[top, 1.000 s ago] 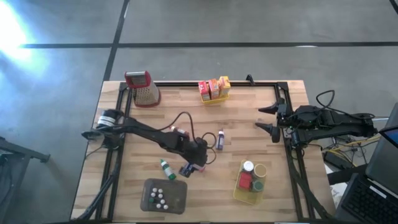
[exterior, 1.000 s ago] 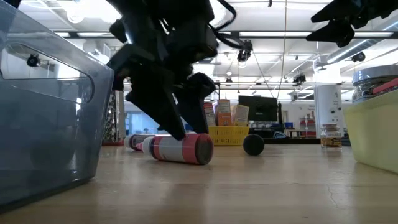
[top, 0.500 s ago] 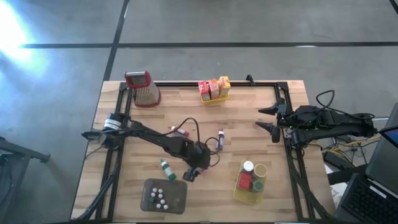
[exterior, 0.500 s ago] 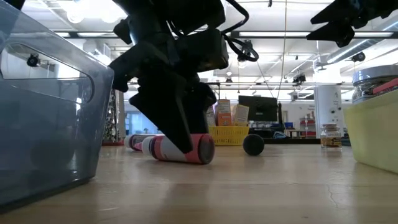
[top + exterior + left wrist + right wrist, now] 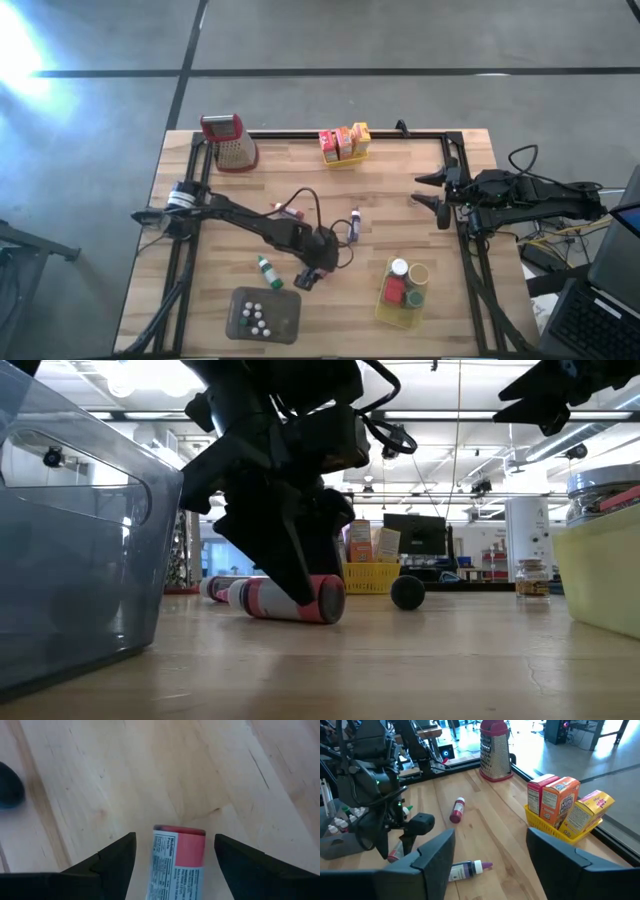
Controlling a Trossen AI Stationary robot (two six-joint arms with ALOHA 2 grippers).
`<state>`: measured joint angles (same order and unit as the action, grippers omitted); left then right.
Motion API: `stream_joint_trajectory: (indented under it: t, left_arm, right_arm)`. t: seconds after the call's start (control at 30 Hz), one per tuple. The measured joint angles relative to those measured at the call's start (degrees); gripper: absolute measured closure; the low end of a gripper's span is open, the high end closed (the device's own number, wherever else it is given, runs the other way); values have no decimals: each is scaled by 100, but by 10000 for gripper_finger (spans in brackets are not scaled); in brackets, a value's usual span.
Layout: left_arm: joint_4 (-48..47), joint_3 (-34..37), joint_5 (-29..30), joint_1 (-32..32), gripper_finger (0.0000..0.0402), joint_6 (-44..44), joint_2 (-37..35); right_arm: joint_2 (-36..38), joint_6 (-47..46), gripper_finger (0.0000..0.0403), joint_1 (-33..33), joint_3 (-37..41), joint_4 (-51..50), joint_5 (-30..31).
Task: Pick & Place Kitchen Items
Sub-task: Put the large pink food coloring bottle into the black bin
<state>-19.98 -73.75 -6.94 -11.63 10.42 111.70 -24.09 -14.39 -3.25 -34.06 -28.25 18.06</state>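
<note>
Left gripper (image 5: 172, 855) is down at the table near its middle, fingers spread wide on either side of a small lying bottle with a pink-red label and white nutrition panel (image 5: 177, 857); gaps show on both sides, so nothing is gripped. In the low view that bottle (image 5: 290, 598) lies on its side on the wooden tabletop (image 5: 400, 660) under the dark left arm. Right gripper (image 5: 432, 192) hangs at the table's right edge, fingers apart, holding nothing. Other items: green-capped bottle (image 5: 267, 270) lying left of the left gripper, purple bottle (image 5: 354, 224) just right of it, clear grey bin (image 5: 265, 314) with white-capped bottles at the front edge, yellow basket (image 5: 399, 300) with jars and a red block front right, yellow basket with orange, yellow and red boxes (image 5: 344, 144) at the back, metal grater with red handle (image 5: 228, 142) back left.
</note>
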Motion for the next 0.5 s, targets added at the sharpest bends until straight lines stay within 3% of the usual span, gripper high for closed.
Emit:
stream_joint_trajectory:
  t: [0.27,0.5]
  left_arm:
    - [-499,-56,358,-130,129,262,0]
    - [-1721,-874,852,-242,138,271,2]
  right_arm:
    - [0,-2,181,0,0,2,2]
    - [0,0,177,0,0,2,0]
